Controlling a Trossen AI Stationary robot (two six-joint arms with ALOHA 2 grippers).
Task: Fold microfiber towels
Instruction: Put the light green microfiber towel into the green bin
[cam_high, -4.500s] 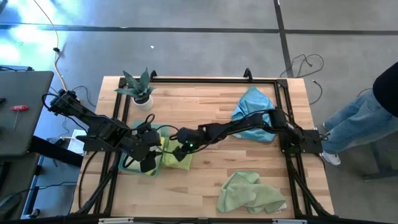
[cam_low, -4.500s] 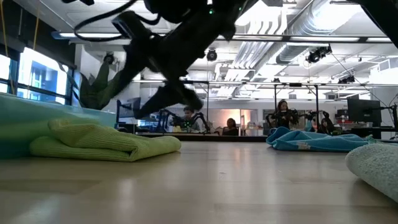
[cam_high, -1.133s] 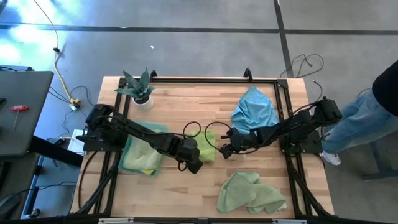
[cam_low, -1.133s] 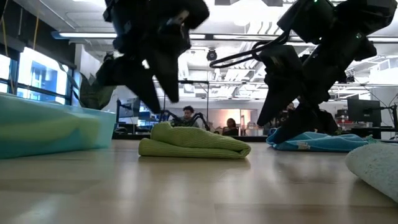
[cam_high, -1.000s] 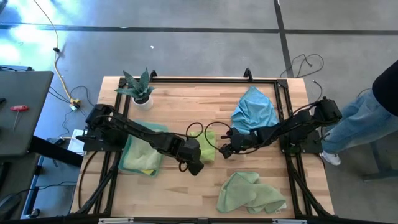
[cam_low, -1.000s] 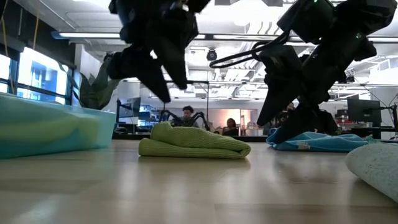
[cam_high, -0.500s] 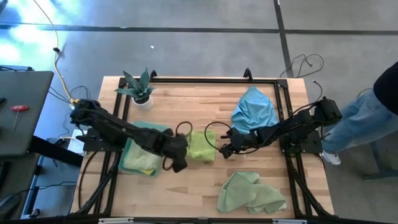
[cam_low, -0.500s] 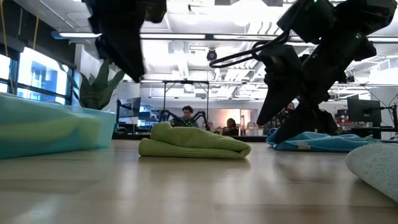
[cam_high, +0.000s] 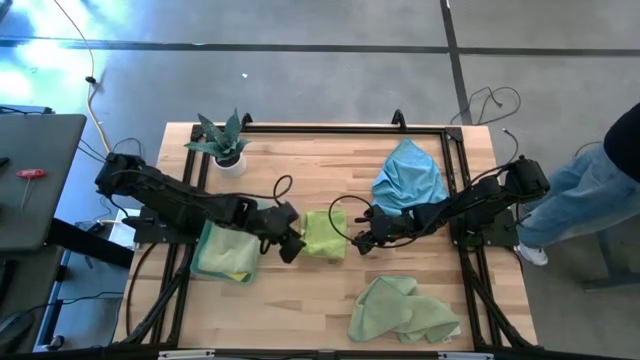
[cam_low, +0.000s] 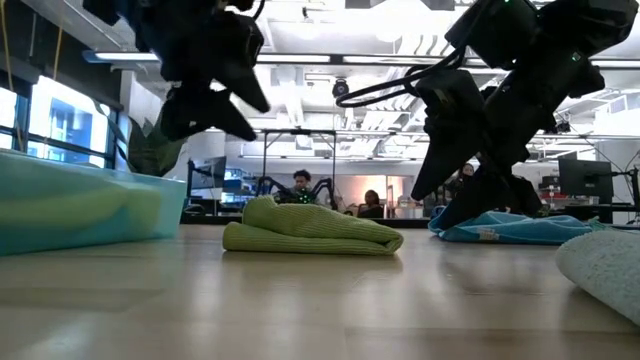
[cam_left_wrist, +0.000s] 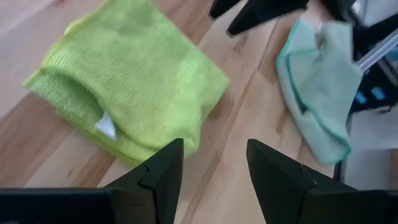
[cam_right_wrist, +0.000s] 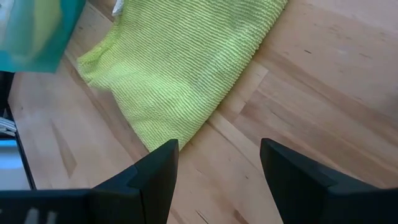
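One ribbed yellow-green towel lies folded flat.

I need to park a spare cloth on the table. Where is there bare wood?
Free: the far strip between the potted plant and crumpled blue towel, and the near edge left of the crumpled pale green towel. Crowded: the middle, where both open grippers flank the folded lime towel.
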